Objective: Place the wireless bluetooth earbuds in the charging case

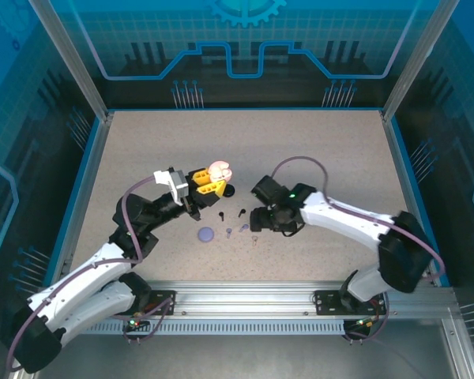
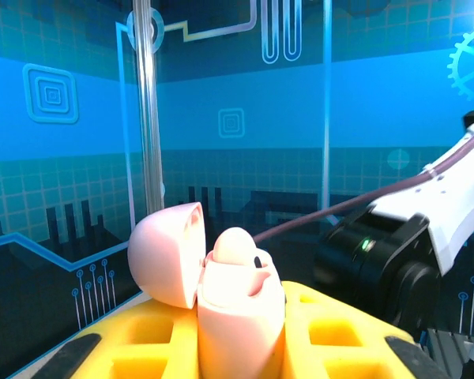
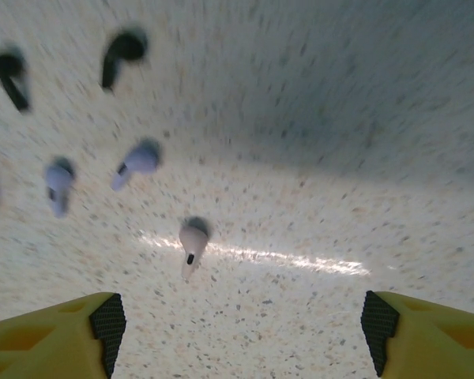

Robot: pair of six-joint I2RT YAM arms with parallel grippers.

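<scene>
My left gripper [image 2: 241,351] is shut on a pale pink charging case [image 2: 241,316], held upright above the table with its lid [image 2: 166,253] swung open to the left. One pale pink earbud [image 2: 235,246] sits in the case. In the top view the case [image 1: 220,172] sits between the yellow fingers [image 1: 205,186]. My right gripper [image 3: 237,324] hangs open over the table, nothing between its fingers [image 3: 103,324]. Just ahead of it lies a loose pale pink earbud [image 3: 193,241]. Further off lie two lavender earbuds [image 3: 138,162] and two black earbuds [image 3: 122,51].
A round lavender case [image 1: 206,234] lies on the table left of the loose earbuds [image 1: 242,227]. A dark case [image 1: 229,190] lies on the table well below my left gripper. My right arm [image 2: 395,253] is close to the held case. Frame posts and blue walls ring the table [image 1: 332,158].
</scene>
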